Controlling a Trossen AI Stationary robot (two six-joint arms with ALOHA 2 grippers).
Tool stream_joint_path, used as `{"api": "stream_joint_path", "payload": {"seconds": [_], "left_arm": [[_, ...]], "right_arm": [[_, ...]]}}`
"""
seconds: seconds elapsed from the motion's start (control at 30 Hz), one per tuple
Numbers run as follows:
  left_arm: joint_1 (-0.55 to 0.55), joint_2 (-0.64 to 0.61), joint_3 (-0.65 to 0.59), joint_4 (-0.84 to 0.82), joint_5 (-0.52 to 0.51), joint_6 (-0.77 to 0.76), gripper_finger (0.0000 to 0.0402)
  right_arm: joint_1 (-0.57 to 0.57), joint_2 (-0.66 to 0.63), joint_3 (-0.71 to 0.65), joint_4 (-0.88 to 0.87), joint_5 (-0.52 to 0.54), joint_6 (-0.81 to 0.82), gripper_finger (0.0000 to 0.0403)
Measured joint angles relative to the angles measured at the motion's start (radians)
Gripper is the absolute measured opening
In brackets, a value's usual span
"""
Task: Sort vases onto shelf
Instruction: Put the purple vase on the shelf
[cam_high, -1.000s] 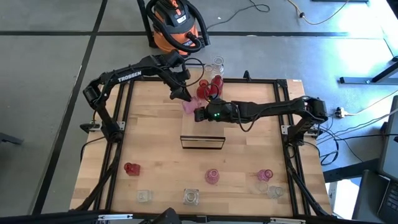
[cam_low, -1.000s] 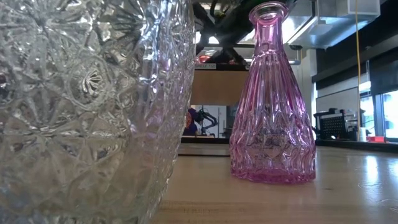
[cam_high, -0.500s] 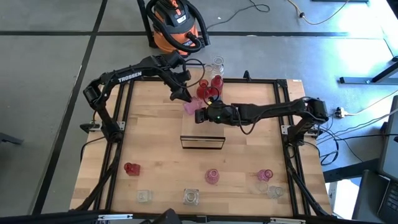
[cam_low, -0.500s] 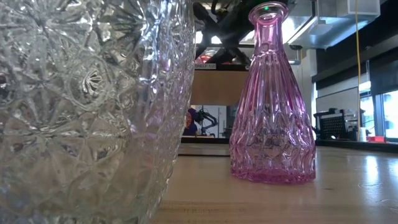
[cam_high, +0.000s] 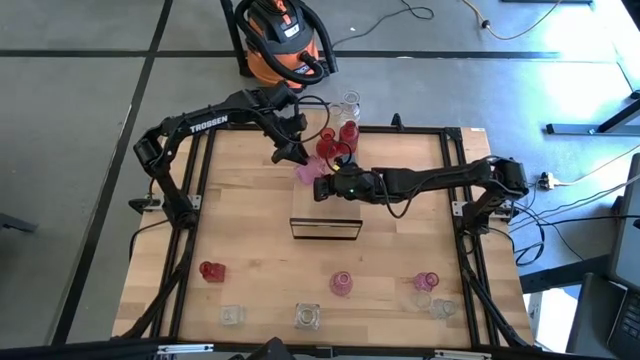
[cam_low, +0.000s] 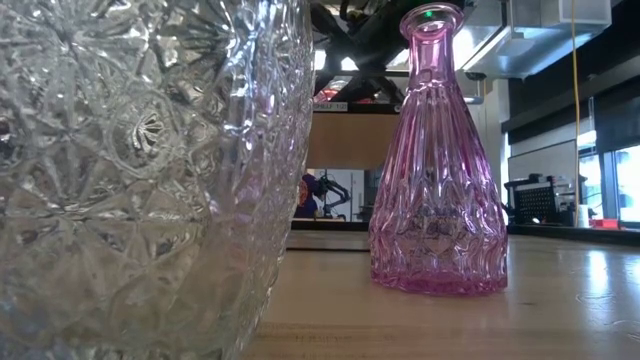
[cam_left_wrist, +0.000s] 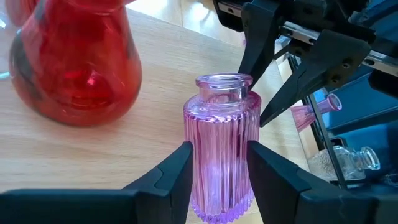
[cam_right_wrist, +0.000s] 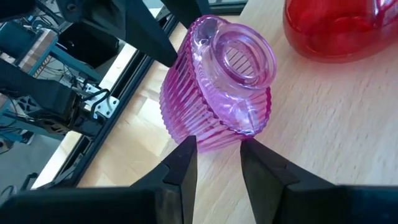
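Both arms meet over the shelf (cam_high: 325, 205), mid hand-over by the look of it. The left gripper (cam_left_wrist: 217, 163) clamps the ribbed pink vase (cam_left_wrist: 221, 146); the right gripper (cam_right_wrist: 217, 163) pinches its lip. Next, I'd say, one must release cleanly.

Vase (cam_high: 305, 172) held over shelf (cam_high: 325, 205) between both grippers, beside other vases (cam_high: 335, 140)

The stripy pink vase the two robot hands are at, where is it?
In the high view the ribbed pink vase is held over the shelf near the table's far edge, between the left gripper and right gripper, beside the red vases.
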Motion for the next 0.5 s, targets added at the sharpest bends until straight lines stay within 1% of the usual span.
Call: {"api": "stream_joint_path", "payload": {"seconds": [0.23,0.33,0.5], "left_arm": [[0.000,0.000,-0.002,-0.007,-0.010,0.027,0.0140],[0.000,0.003,-0.004,-0.018,-0.022,0.030,0.0140],[-0.003,0.007,-0.006,-0.015,-0.031,0.030,0.0140]], "right_arm": [[0.000,-0.011,0.000,0.001,0.052,-0.036,0.0108],[-0.002,-0.019,0.004,0.016,0.090,-0.043,0.0108],[-0.005,-0.023,0.008,0.037,0.092,-0.050,0.0108]]}}
